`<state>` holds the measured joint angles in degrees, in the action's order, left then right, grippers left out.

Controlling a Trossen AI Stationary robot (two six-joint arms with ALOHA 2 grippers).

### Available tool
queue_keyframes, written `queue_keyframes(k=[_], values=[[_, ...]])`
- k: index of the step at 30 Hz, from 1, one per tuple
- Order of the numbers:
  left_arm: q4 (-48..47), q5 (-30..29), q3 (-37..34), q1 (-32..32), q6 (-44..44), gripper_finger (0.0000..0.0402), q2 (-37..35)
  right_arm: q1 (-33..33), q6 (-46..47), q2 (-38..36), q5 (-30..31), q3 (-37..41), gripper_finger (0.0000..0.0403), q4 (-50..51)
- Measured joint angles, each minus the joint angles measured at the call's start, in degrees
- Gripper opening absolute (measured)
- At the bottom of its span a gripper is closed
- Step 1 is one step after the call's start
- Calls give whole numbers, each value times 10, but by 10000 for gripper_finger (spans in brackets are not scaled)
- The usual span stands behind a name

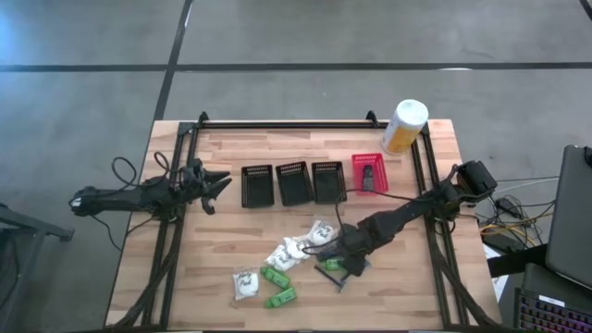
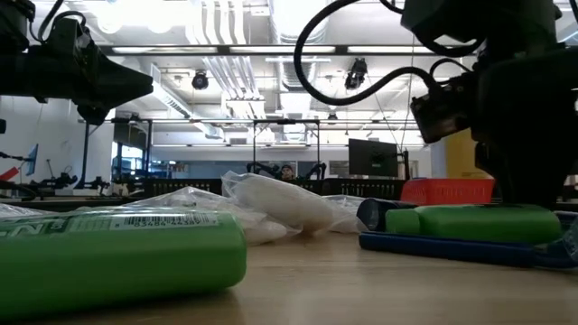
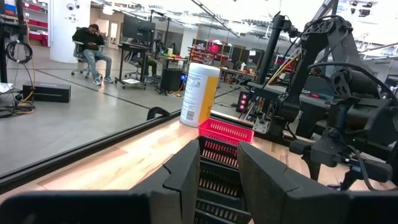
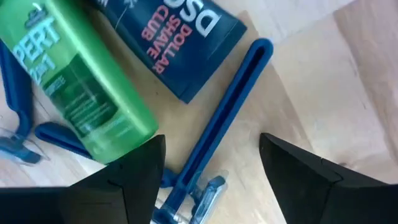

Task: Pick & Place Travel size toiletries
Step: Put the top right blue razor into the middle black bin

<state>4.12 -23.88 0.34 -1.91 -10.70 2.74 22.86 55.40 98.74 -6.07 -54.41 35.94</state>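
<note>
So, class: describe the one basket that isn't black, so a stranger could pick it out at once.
Start at the tall white-and-yellow canister at the wooden table's far right corner. Beside it, four small mesh baskets stand in a row. The red mesh basket is nearest the canister; the other three are black.

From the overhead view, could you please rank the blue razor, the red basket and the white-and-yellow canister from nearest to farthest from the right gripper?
1. Blue razor: directly under the open right gripper, beside a green bottle.
2. Red basket: farther back, rightmost in the basket row.
3. White-and-yellow canister: farthest, at the table's back right corner.
</note>
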Motion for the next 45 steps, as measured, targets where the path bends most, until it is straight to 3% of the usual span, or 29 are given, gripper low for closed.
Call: queue_keyframes(k=[9,31,38,45], values=[[0,0,0,0,0,115,0,9,0,0,-8,-2,252,18],[0,0,0,0,0,115,0,10,-53,-1,65,10,61,16],[0,0,0,0,0,115,0,9,-60,-10,68,11,48,20],[0,0,0,0,0,115,0,11,-65,-45,109,13,53,30]])
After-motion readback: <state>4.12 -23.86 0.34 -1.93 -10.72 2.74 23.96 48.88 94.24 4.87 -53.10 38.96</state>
